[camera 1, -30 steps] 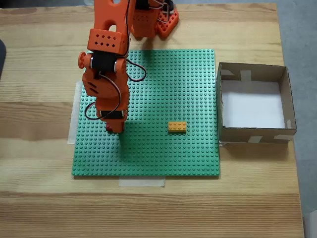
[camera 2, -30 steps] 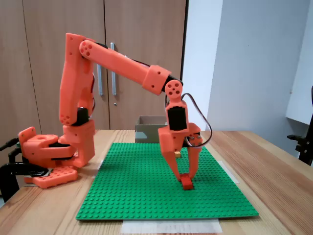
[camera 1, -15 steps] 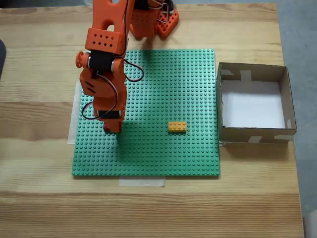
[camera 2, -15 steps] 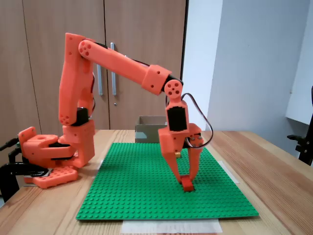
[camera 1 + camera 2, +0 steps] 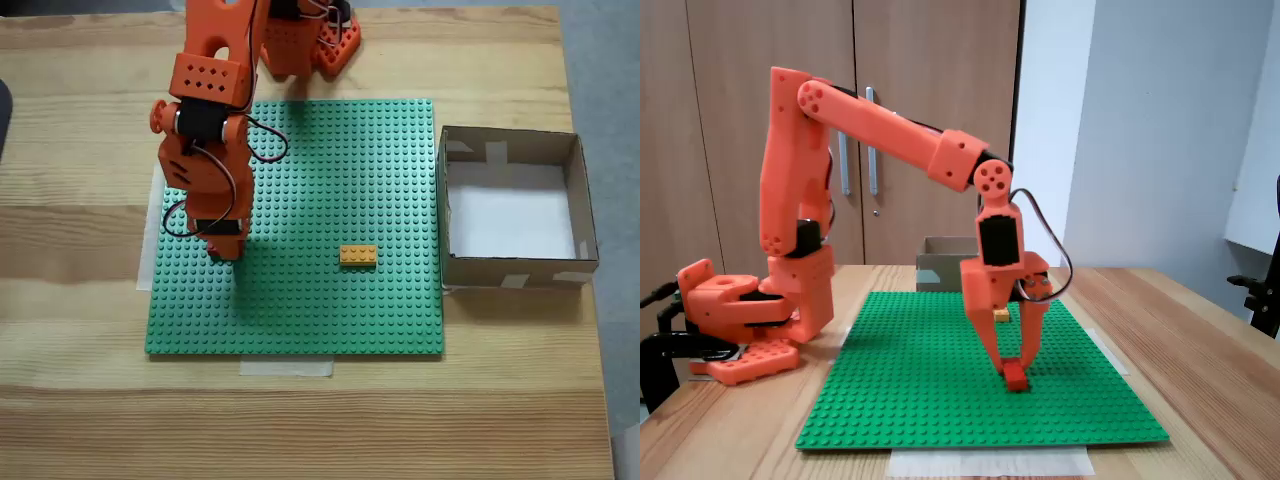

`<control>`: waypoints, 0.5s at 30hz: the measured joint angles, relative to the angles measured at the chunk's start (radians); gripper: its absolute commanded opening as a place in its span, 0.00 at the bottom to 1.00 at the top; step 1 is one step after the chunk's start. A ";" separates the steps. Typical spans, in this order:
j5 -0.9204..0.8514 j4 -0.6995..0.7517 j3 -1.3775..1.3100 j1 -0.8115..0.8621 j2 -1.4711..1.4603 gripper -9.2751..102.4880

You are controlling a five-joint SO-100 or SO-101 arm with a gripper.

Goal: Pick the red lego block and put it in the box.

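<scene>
You have a green baseplate (image 5: pixel 330 200) taped to the wooden table (image 5: pixel 80 400), an orange-yellow brick (image 5: pixel 358 256) sitting on its studs, and wooden cabinet doors (image 5: pixel 700 120) behind.

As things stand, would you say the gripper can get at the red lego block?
Probably yes: the gripper is down on the green baseplate with its fingers either side of the red lego block, nothing between.

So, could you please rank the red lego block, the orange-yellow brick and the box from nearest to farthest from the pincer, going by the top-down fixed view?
1. The red lego block: between the fingertips of the pincer, on the left part of the green baseplate.
2. The orange-yellow brick: to its right, mid-plate.
3. The box: farthest right, off the plate's edge.
</scene>
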 measured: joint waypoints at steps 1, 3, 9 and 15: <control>0.000 0.003 0.000 0.002 0.012 0.08; 0.003 0.014 0.000 -0.005 0.035 0.08; 0.023 0.043 0.000 -0.023 0.120 0.08; 0.043 0.055 0.002 -0.049 0.233 0.08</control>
